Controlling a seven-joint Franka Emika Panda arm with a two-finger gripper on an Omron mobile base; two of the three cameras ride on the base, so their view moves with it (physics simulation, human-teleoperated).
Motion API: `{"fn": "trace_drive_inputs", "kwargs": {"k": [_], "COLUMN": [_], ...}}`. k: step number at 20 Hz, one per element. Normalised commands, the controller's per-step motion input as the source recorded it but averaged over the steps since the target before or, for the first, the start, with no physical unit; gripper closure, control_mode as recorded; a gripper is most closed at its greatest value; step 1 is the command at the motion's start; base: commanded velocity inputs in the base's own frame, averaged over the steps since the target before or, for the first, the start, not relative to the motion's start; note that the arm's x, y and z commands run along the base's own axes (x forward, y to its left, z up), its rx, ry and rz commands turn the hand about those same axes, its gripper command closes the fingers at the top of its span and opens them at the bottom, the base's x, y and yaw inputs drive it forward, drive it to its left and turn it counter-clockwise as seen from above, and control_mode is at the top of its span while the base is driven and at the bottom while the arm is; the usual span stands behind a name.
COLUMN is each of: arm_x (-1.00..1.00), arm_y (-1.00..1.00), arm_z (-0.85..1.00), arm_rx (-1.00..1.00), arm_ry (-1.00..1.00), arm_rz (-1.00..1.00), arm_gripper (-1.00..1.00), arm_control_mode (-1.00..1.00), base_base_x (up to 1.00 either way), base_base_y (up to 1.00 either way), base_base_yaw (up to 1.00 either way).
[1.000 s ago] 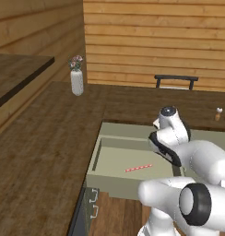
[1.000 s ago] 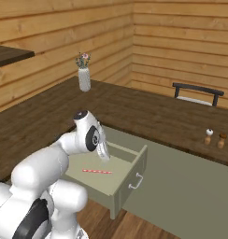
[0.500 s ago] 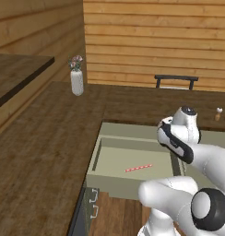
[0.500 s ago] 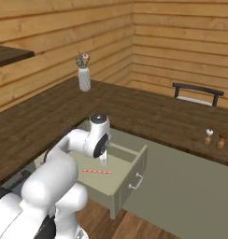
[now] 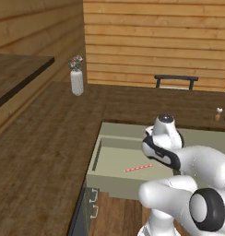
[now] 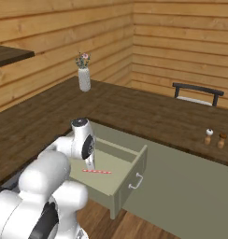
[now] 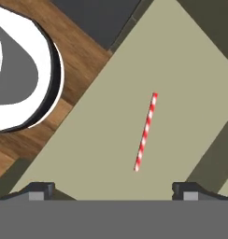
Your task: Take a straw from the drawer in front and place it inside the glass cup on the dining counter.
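Observation:
The straw [image 7: 146, 131] is a thin red-and-white striped stick lying flat on the floor of the open pale green drawer [image 7: 88, 154]. My gripper [image 7: 113, 189] hovers above it, open, with nothing between its fingers; the straw lies just ahead of the gap, slightly to the right. In the base views the straw [image 5: 138, 168] [image 6: 97, 171] lies beside my lowered wrist inside the drawer [image 5: 119, 186] [image 6: 132, 179]. The drawer is pulled out from under the dark wood dining counter [image 5: 50, 138] [image 6: 148, 112]. The glass cup is out of view.
A white vase with flowers [image 5: 76, 82] [image 6: 84, 78] stands at the counter's far end. Two small shakers [image 5: 218, 114] [image 6: 208, 136] stand to the right. A dark chair back [image 5: 175, 79] [image 6: 197, 89] rises behind the counter. A grey panel [image 5: 89, 209] sits beside the drawer.
My wrist swung right over the drawer and came back left. The straw has not moved and the jaws have stayed open.

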Motion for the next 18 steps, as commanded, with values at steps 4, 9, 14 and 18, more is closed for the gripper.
{"fn": "trace_drive_inputs", "kwargs": {"k": [4, 9, 14, 18], "arm_x": [0.16, 0.09, 0.21, 0.23], "arm_y": [0.04, 0.0, 0.0, 0.0], "arm_z": [-0.55, -0.58, -0.33, -0.16], "arm_rx": [-0.01, 0.08, 0.08, 0.01], "arm_ry": [0.1, 0.0, 0.0, 0.01], "arm_rz": [0.01, 0.0, 0.0, 0.01], "arm_gripper": [-1.0, -1.0, -1.0, -1.0], "arm_control_mode": [-1.0, -1.0, -1.0, -1.0], "base_base_x": [0.0, 0.0, 0.0, 0.0], "base_base_y": [0.0, 0.0, 0.0, 0.0], "base_base_yaw": [0.0, 0.0, 0.0, 0.0]}}
